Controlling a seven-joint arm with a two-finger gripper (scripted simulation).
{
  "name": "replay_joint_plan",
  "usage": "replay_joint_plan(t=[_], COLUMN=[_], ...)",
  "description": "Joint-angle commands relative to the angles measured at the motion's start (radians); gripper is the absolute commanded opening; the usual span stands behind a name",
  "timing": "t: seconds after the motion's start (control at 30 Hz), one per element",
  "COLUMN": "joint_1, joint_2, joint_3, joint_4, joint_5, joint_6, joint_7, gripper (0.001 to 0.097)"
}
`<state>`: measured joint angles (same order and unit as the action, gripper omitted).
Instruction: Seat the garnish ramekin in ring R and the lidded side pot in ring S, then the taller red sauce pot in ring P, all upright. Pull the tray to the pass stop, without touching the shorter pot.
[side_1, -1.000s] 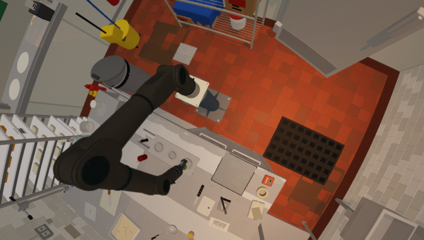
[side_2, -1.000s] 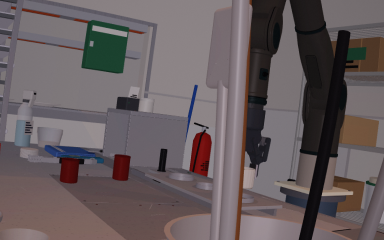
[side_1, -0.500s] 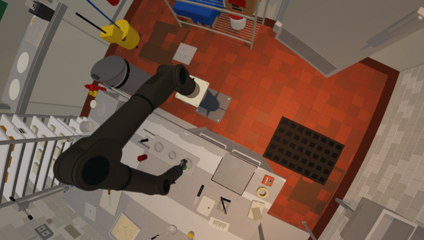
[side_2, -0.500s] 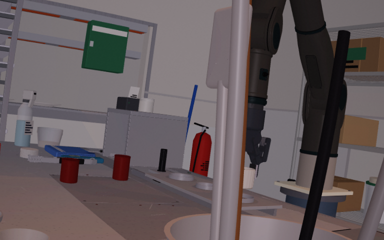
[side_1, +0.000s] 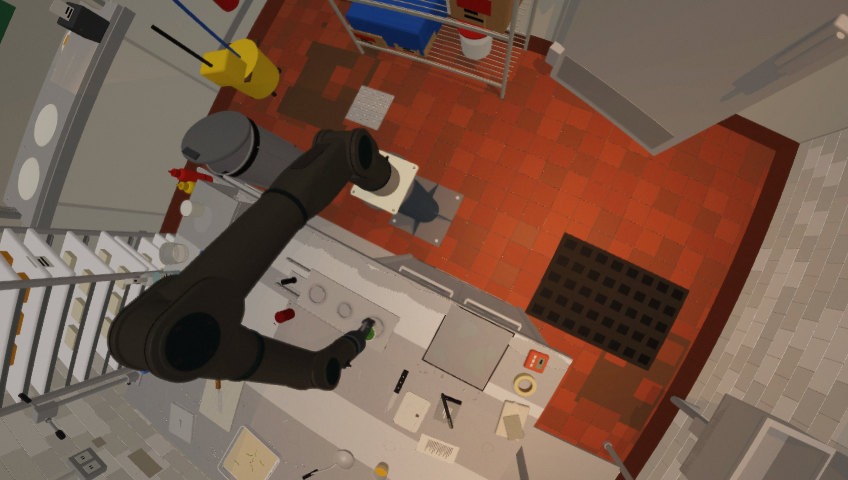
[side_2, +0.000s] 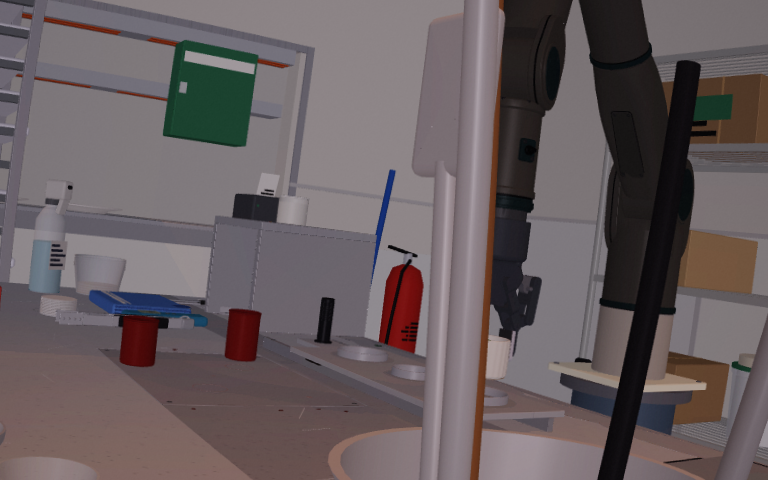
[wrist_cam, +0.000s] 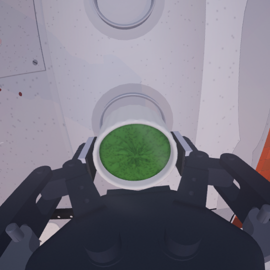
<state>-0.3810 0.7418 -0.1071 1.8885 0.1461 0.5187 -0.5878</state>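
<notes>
The white garnish ramekin with green filling hangs upright just above the end ring of the grey tray, clear of it. The ramekin is held by my closed gripper at its rim. Two more rings stand empty on the tray, and a black handle post rises at its far end. Two red pots, one shorter and one taller, stand on the counter off the tray. I see no lidded side pot.
A thick grey pole and a black rod stand close to the second side camera and hide part of the gripper. A knife, a tape roll and notes lie on the counter beyond the tray.
</notes>
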Motion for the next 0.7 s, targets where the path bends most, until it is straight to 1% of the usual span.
replay_joint_plan(t=[0.0, 0.67], joint_1=[0.000, -0.002], joint_2=[-0.001, 0.015], joint_3=[0.000, 0.004], joint_4=[-0.001, 0.003], joint_5=[0.000, 0.003], joint_6=[-0.001, -0.020], joint_7=[0.000, -0.003], gripper=[0.0080, 0.0080])
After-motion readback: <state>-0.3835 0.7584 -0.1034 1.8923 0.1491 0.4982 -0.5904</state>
